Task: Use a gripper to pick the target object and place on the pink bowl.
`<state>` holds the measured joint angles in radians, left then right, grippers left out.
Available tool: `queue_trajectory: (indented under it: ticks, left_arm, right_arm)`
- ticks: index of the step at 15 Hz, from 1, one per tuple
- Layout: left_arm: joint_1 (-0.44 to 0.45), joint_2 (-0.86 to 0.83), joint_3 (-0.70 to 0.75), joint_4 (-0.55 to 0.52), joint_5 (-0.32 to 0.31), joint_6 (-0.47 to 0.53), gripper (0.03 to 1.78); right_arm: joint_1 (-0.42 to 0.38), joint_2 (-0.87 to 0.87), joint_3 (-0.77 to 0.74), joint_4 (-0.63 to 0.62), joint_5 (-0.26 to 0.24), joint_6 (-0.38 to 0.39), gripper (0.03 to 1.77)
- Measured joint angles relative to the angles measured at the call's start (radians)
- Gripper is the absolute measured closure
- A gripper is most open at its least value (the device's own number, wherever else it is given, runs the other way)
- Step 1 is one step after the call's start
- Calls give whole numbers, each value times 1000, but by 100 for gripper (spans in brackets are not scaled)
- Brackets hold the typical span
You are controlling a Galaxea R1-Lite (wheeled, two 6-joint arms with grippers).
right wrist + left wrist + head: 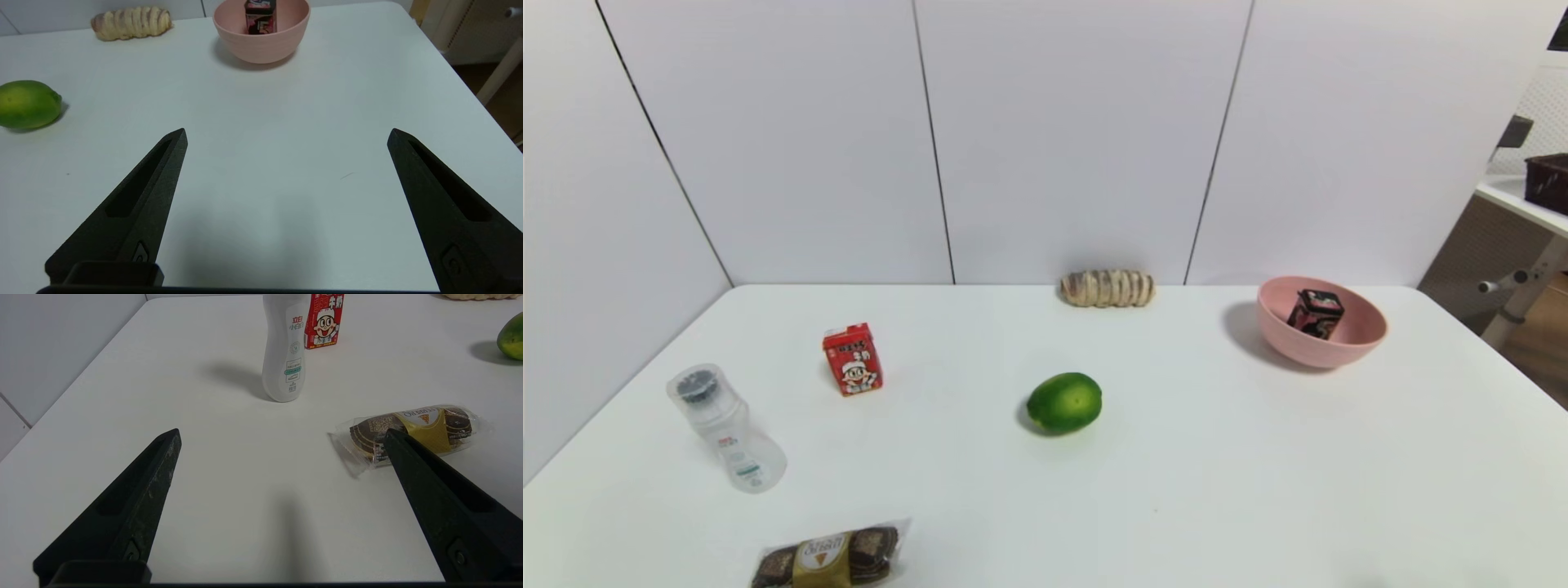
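My right gripper (286,134) hung well above the near right part of the white table (1258,474), its two flat black fingers (135,204) spread wide apart with nothing between them. From its wrist camera I saw only bare tabletop under the gap. My left gripper (282,435) sat over the near left part of the table, jaws just as wide and likewise holding nothing; in its wrist view one fingertip overlapped the end of a clear-wrapped chocolate pack (412,430), which lay at the near edge on the left (829,557).

The black tin (1315,314) with its red, pink and white swirls was already inside the pink bowl (1356,343), tilted and leaning against the bowl's far wall. The bowl stood at the far right of the table, well apart from both of my grippers. From my right wrist I saw the tin (260,16) down in the bowl (261,45), its top showing above the rim.

Elsewhere, a green fruit (1064,403) lay near the middle of the table. A ridged bread roll (1107,288) rested against the far wall. On the left stood a red milk carton (852,359) with a cartoon boy, and nearer than it a white bottle (727,429), upright.
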<state>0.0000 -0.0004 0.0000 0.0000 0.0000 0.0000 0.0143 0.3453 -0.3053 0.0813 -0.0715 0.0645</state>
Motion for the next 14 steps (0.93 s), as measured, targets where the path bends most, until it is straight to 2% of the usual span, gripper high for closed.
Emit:
queue_trajectory:
  ticks: [6,7,8,14]
  left_arm:
    - [0,0,0,0,0,0,3]
    - [0,0,0,0,0,0,3]
    - [0,0,0,0,0,0,3]
    - [0,0,0,0,0,0,3]
  right_arm:
    - [-15,-290,267,-73,46,-61,11]
    - [-15,-310,286,-86,71,-73,11]
    - [-15,-323,296,-86,76,-75,11]
    - [-14,-347,304,-83,76,-72,11]
